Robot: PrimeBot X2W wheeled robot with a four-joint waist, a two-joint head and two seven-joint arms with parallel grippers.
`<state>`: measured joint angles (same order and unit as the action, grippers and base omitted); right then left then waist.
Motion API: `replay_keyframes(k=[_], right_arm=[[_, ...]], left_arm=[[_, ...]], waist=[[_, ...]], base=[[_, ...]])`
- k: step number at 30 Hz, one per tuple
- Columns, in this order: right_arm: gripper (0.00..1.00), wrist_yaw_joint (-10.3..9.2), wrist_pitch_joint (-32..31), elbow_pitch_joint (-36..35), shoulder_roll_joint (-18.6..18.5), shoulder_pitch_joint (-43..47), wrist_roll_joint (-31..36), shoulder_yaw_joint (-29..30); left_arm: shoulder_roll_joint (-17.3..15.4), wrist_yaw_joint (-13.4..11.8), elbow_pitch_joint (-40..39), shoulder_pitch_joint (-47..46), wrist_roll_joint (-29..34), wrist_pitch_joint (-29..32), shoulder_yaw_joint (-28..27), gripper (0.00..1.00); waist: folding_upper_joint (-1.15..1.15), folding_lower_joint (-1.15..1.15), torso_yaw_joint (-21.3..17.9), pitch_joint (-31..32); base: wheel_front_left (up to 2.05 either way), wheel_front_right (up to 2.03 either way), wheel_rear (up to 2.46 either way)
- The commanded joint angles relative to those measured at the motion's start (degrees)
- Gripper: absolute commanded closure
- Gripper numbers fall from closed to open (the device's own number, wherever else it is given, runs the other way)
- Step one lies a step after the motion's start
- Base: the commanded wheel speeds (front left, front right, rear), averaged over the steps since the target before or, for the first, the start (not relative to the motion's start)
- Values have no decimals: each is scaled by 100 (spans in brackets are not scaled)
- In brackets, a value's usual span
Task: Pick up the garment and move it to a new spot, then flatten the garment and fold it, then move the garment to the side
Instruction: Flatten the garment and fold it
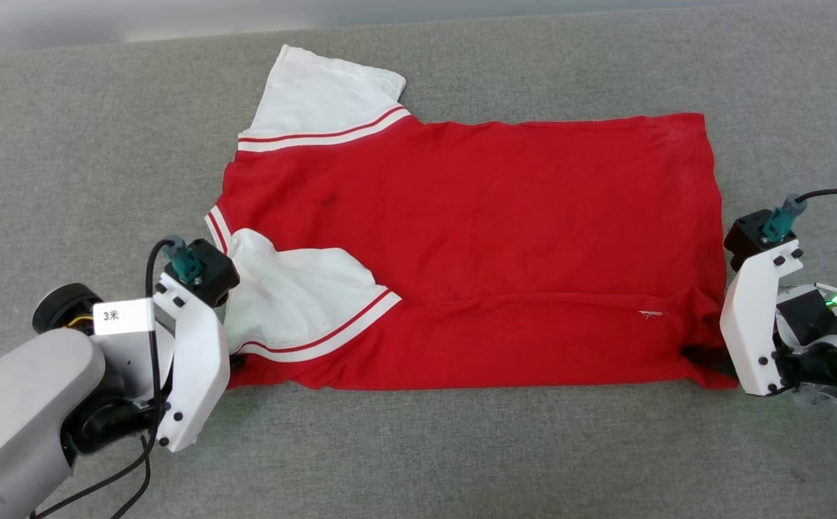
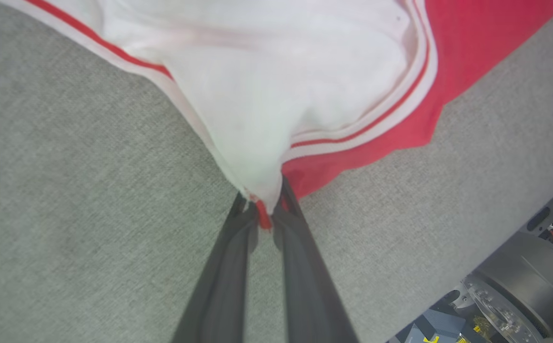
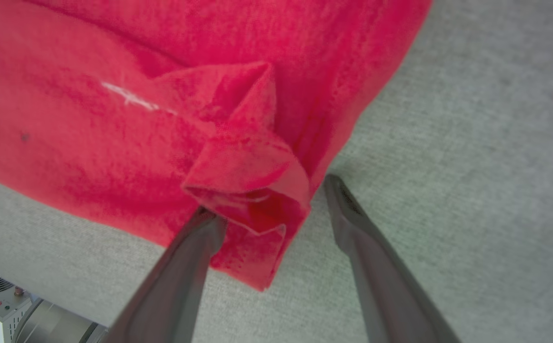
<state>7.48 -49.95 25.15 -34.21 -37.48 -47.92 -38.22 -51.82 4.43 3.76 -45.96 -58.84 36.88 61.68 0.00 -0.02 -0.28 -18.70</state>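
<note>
**Garment held at one corner.** The garment [image 1: 461,245] is laid out, part-folded, on the grey surface [image 1: 418,447]. Its sleeve-side front corner is pinched by the left gripper [image 2: 264,214]. Its bunched hem-side front corner is straddled by the spread, unclosed right gripper [image 3: 269,197]. If only one layer were caught there, the fold could be skewed on lifting. The number of layers pinched is concealed by cloth. In the head view both jaws are masked by the wrist housings [image 1: 195,360].
</note>
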Motion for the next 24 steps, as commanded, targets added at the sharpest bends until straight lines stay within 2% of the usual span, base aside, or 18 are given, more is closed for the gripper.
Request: replay_keyframes(k=[1, 2, 3, 12, 18, 24], right_arm=[[0, 2, 127, 205, 424, 508, -58, -295], [67, 1, 237, 184, 379, 456, -15, -310], [100, 2, 332, 147, 318, 406, 12, -313], [100, 0, 1035, -651, -511, 280, -225, -201], [100, -1, 1189, -1282, -1095, 746, -438, -227], [100, -3, 1204, -1597, -1368, 1446, -580, -55]], left_arm=[[-22, -44, 8, 78, -39, -53, -29, 100], [-35, -49, 20, 114, -53, -82, -27, 100], [-40, -55, 32, 146, -87, -106, -29, 100], [-261, -117, -55, 565, -352, -316, -46, 100], [-510, -204, -306, 967, -538, -397, 16, 100], [-620, -351, -456, 1380, -718, -551, 100, 100]], waist=[[0, 2, -9, 12], [0, 2, -20, 40], [0, 2, -29, 78], [0, 2, -113, 657], [0, 2, -108, 907], [0, 2, -135, 929]], base=[[0, 0, 0], [0, 0, 0], [0, 0, 0], [0, 0, 0], [0, 0, 0], [0, 0, 0]])
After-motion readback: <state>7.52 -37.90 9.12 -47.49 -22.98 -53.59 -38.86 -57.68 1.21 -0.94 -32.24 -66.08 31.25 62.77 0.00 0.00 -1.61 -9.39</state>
